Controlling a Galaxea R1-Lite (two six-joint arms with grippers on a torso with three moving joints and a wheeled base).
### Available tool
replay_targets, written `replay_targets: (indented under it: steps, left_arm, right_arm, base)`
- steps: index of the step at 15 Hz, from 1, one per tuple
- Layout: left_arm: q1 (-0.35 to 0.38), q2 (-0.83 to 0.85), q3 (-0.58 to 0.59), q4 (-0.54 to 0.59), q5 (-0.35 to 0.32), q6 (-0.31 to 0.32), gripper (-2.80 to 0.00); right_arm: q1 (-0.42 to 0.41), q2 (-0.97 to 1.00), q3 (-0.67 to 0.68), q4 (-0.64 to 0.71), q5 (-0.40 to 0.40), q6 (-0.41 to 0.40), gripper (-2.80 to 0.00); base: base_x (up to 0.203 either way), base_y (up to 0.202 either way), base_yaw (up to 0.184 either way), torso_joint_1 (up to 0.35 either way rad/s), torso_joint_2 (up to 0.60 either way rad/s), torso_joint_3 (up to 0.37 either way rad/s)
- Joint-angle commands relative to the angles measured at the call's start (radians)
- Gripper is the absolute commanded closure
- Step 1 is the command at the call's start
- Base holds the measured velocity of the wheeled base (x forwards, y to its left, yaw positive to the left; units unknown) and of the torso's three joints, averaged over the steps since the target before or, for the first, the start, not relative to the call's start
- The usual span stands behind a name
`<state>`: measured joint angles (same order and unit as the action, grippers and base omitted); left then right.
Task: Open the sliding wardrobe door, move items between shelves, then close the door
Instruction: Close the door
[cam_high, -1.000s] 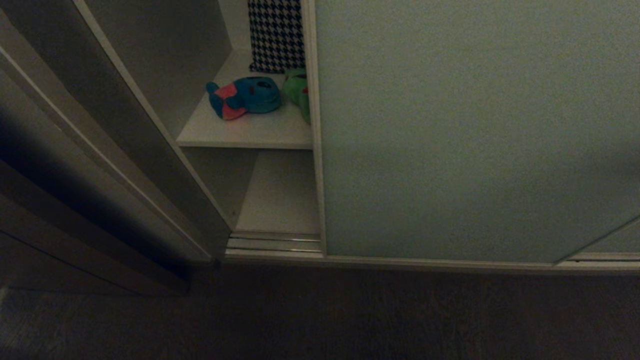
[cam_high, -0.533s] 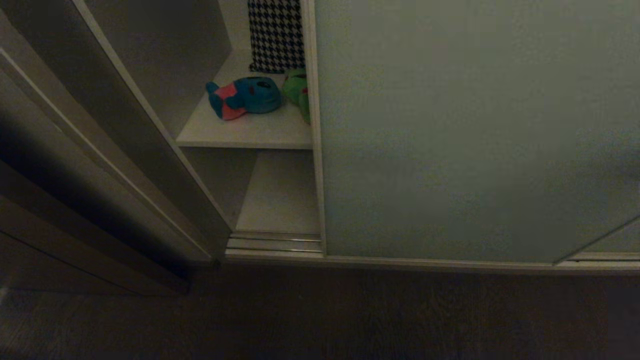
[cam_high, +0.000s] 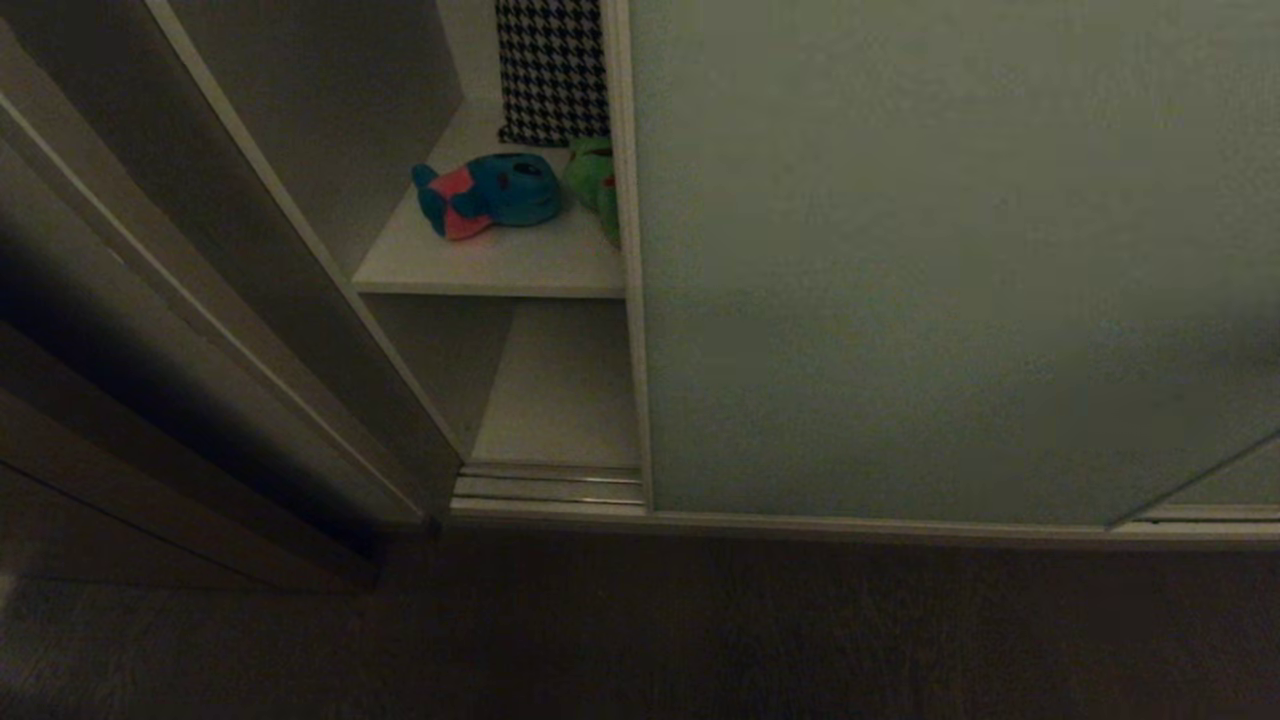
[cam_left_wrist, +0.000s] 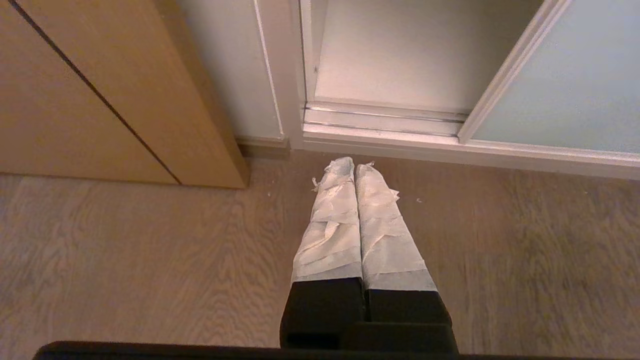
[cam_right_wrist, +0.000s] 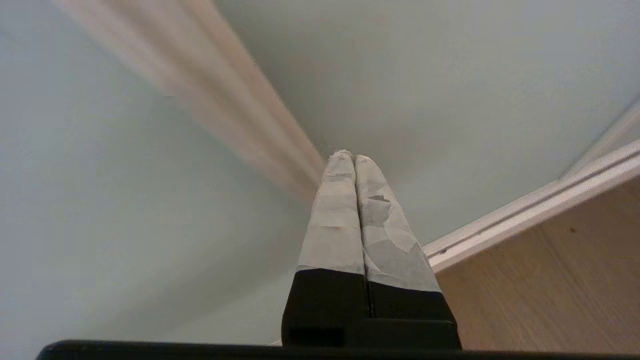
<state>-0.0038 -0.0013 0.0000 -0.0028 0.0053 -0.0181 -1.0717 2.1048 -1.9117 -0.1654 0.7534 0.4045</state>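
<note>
The sliding wardrobe door (cam_high: 920, 260) stands partly open, leaving a narrow gap on its left. In that gap a blue plush with pink patches (cam_high: 490, 195) lies on the upper white shelf (cam_high: 480, 268). The green frog (cam_high: 592, 180) beside it is half hidden by the door's cream edge. A lower white shelf (cam_high: 560, 400) below holds nothing. Neither arm shows in the head view. My left gripper (cam_left_wrist: 354, 165) is shut and empty, low over the wood floor before the door track (cam_left_wrist: 385, 117). My right gripper (cam_right_wrist: 352, 156) is shut and empty, its tips close to a pale grey-green door panel (cam_right_wrist: 450, 75).
A houndstooth cloth (cam_high: 552, 70) hangs at the back of the upper shelf. A wooden cabinet (cam_left_wrist: 100, 90) stands left of the wardrobe's white side wall (cam_high: 330, 120). A cream frame strip (cam_right_wrist: 225, 100) runs past the right gripper. Wood floor (cam_high: 700, 630) lies in front.
</note>
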Motion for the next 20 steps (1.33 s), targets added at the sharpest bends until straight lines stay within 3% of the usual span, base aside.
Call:
replay_targets:
  steps: [1, 8, 20]
  left_arm:
    - [0.001, 0.001, 0.0, 0.0, 0.001, 0.0, 0.0]
    - [-0.001, 0.001, 0.0, 0.0, 0.001, 0.0, 0.0]
    - [0.001, 0.001, 0.0, 0.0, 0.001, 0.0, 0.0]
  right_arm:
    - [0.006, 0.036, 0.001, -0.03, 0.004, 0.002, 0.0]
    - [0.064, 0.02, 0.047, -0.046, 0.004, 0.005, 0.0]
    - [0.123, -0.182, 0.298, -0.117, 0.009, 0.005, 0.0]
  base:
    - [0.0, 0.0, 0.0, 0.0, 0.0, 0.0]
    - [0.0, 0.0, 0.0, 0.0, 0.0, 0.0]
    - [0.0, 0.0, 0.0, 0.0, 0.0, 0.0]
